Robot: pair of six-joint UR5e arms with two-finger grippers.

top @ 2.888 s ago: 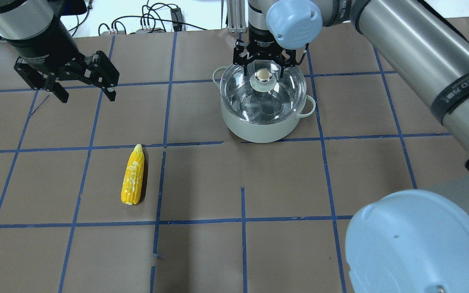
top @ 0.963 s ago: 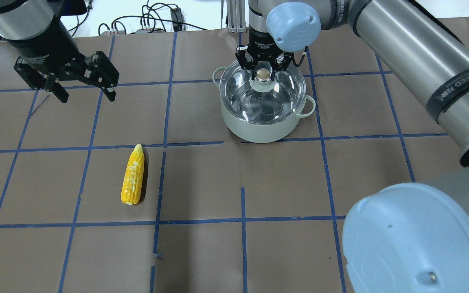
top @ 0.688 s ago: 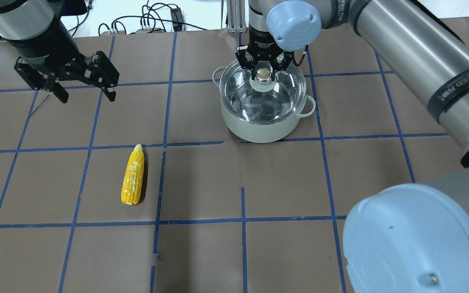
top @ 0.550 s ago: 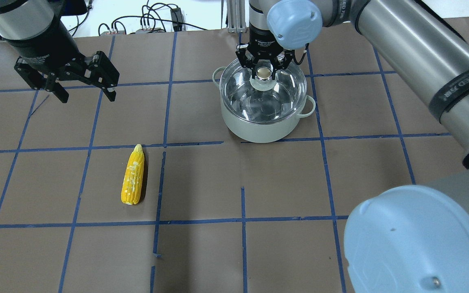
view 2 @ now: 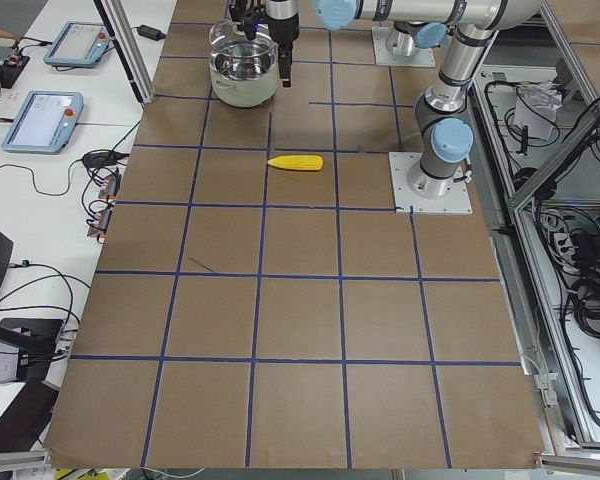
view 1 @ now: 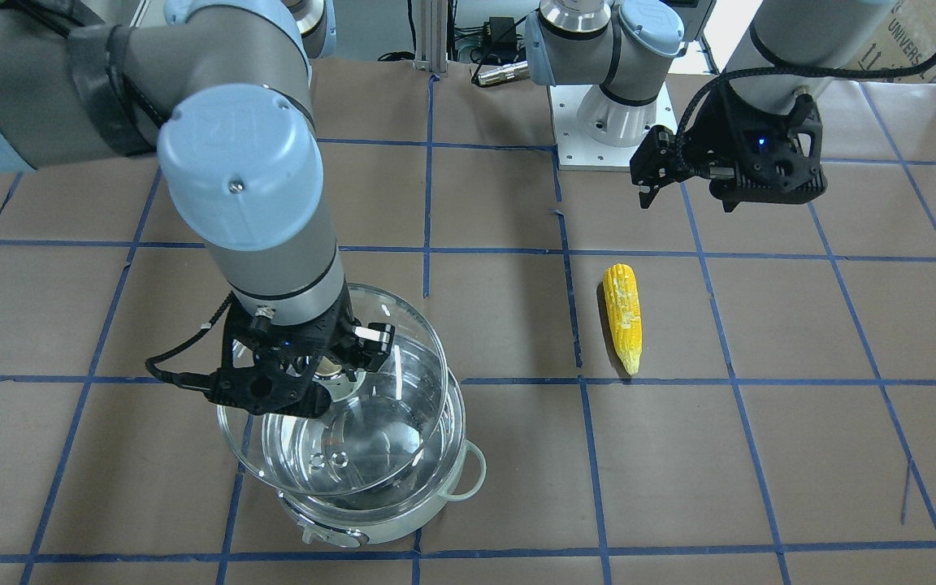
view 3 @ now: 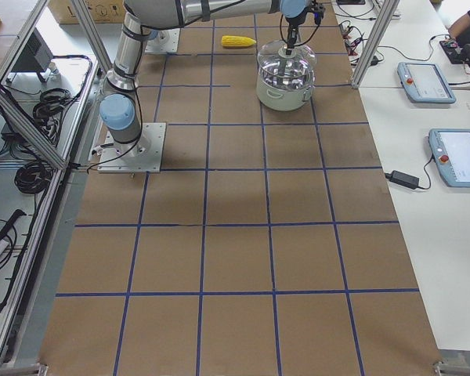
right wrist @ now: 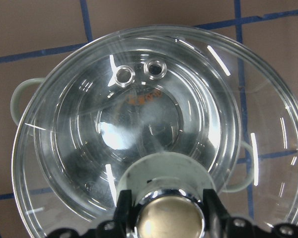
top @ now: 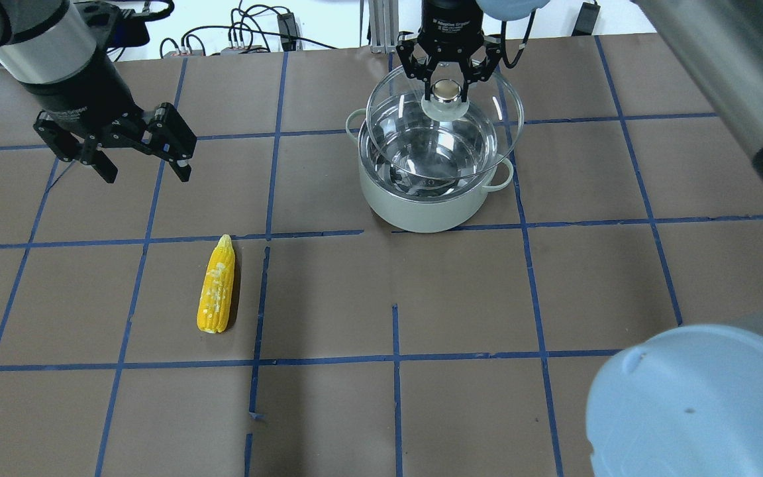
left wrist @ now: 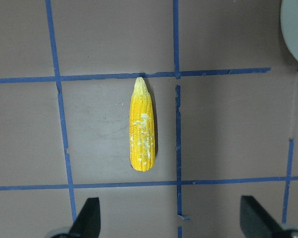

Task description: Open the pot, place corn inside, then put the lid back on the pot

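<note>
At upper centre of the overhead view, right gripper fingers clamp the knob of the lid, raised above the pot; left gripper fingers apart; corn on desk lower left; box reads "UNIVERS"

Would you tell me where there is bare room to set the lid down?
Bare table lies right of the pot, out to the paper's edge, and in the squares nearer the robot, between the corn and the right arm. Left of the pot is tighter: the open left end effector hangs there, near the corn. The right end effector grips the lid.
</note>
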